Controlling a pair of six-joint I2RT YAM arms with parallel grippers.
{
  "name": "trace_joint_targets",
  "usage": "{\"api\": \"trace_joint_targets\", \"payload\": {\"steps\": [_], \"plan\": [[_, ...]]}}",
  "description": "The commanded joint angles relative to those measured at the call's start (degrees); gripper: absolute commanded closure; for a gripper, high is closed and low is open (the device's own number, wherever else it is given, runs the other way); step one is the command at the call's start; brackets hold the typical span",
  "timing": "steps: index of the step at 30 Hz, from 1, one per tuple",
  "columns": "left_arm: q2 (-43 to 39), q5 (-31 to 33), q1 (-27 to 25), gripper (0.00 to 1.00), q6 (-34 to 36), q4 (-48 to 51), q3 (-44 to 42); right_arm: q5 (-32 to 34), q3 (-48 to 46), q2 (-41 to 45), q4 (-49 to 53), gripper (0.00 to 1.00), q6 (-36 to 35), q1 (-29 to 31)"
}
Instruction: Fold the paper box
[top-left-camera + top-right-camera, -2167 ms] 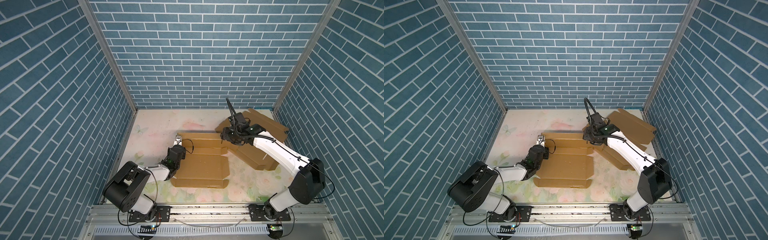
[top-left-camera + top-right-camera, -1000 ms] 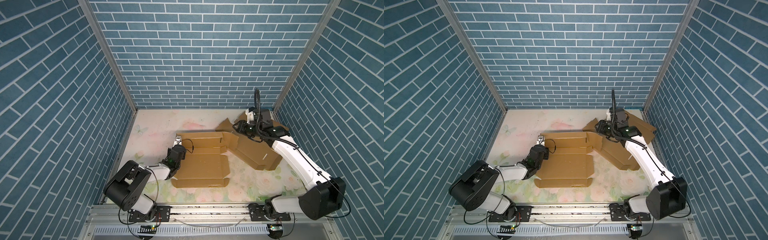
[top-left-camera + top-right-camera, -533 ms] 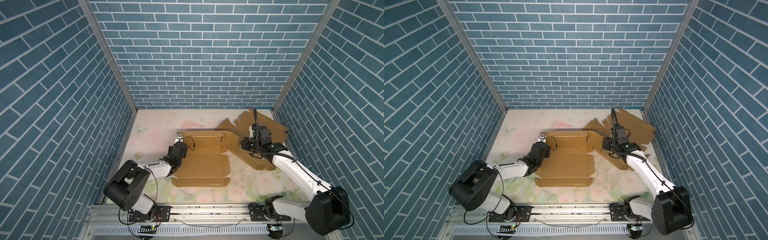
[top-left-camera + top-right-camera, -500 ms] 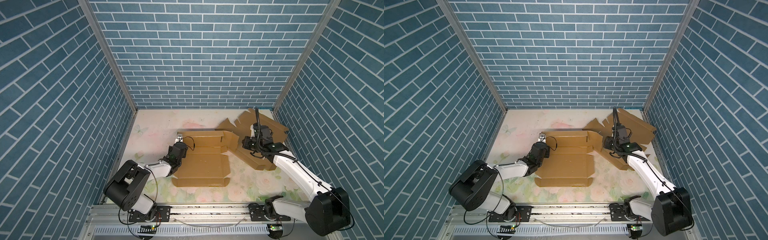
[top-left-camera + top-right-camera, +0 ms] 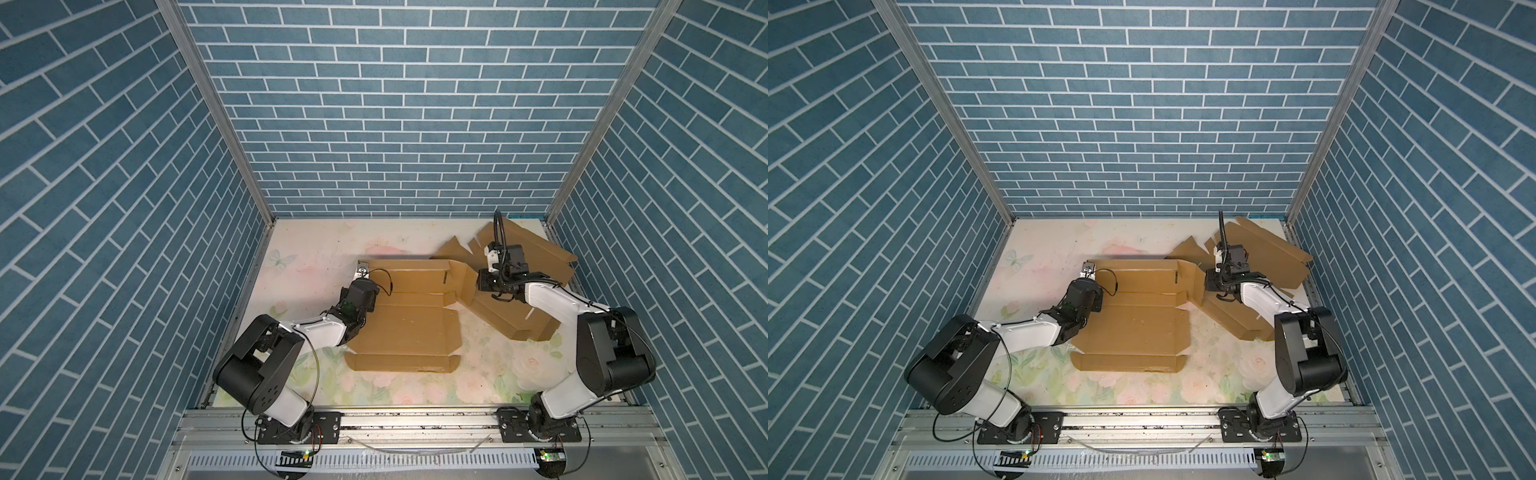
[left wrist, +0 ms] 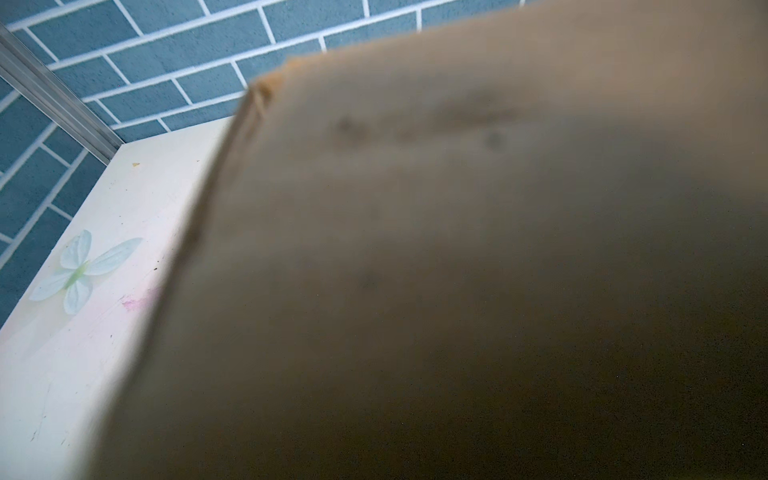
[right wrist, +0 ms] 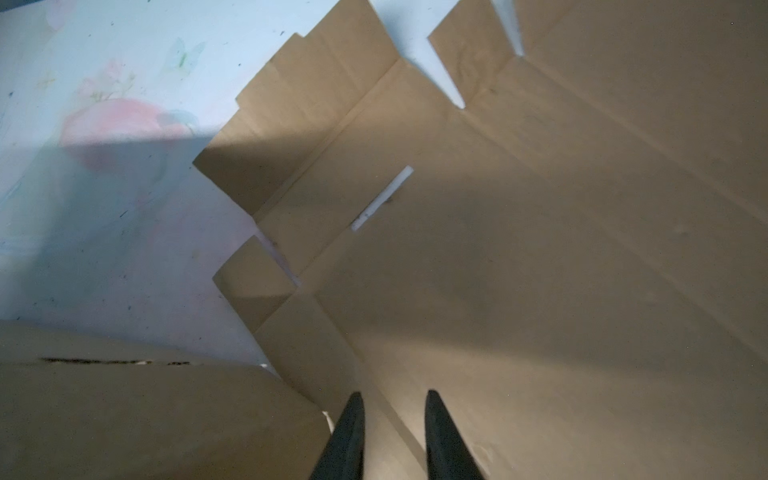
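Folding is barely begun: the paper box (image 5: 409,328) lies flat in the middle of the desk (image 5: 316,249), with only its far wall and right flap raised. The left end effector (image 5: 362,272) is clamped on its far-left corner. The right end effector (image 7: 393,397), slightly parted and empty, has come from over the spare cardboard (image 5: 540,257) to beside that flap.

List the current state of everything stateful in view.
paper box: partly folded, back wall and right flap raised
spare cardboard: unfolded, lying right of the box
left tool: shut, at the box's back-left corner
right tool: slightly open, empty, beside the raised flap
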State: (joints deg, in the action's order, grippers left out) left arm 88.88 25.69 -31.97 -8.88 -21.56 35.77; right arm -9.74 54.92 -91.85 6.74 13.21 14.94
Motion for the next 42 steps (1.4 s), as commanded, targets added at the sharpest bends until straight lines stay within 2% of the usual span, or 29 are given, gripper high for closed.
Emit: {"api": "trace_joint_targets", "payload": {"steps": [1, 10, 17, 23, 24, 26, 29, 34, 36, 39, 42], "plan": [[1.68, -0.71, 0.48, 1.0, 1.28, 4.63, 1.12, -6.46, 3.45, -2.53, -3.92, 0.73, -5.44, 0.18], [2.21, -2.05, 0.85, 1.0, 0.86, 5.28, 1.85, -19.68, 4.12, -4.66, -6.19, 0.77, -2.33, 0.44], [1.91, -2.75, 0.85, 1.0, 1.05, 3.79, 1.28, -24.49, 3.24, -2.94, -6.73, 0.8, 0.11, 0.96], [1.04, -2.67, 0.85, 1.0, 0.83, 3.51, 0.88, -25.27, 1.61, -2.11, -7.97, 0.81, 2.56, 1.38], [1.01, -2.65, 0.85, 1.0, 0.84, 3.51, 0.8, -24.6, 1.5, -2.02, -7.75, 0.81, 2.82, 1.64], [0.85, -1.7, 0.85, 1.0, 0.76, 4.09, 0.88, -19.25, 0.82, -0.86, -6.07, 0.78, 3.82, 1.41], [0.19, -1.55, 1.32, 1.0, 0.93, 4.99, 0.54, -12.89, -0.91, 1.92, -2.82, 0.72, 5.24, -1.35], [-0.36, -1.76, 1.62, 1.0, 1.2, 4.95, -0.38, -7.25, -4.79, 9.0, 3.65, 0.65, 9.39, -4.29], [-0.5, -1.85, 1.67, 1.0, 1.29, 4.96, -0.52, -5.8, -7.39, 13.36, 5.31, 0.66, 11.83, -4.25], [-0.38, -1.84, 1.73, 1.0, 1.21, 5.19, -0.38, -4.73, -13.47, 21.27, 4.53, 0.74, 17.83, -3.18], [-0.09, -1.97, 1.73, 1.0, 1.28, 5.61, 0.28, 0.41, -18.91, 27.41, 3.01, 0.82, 22.3, 3.64]]}}
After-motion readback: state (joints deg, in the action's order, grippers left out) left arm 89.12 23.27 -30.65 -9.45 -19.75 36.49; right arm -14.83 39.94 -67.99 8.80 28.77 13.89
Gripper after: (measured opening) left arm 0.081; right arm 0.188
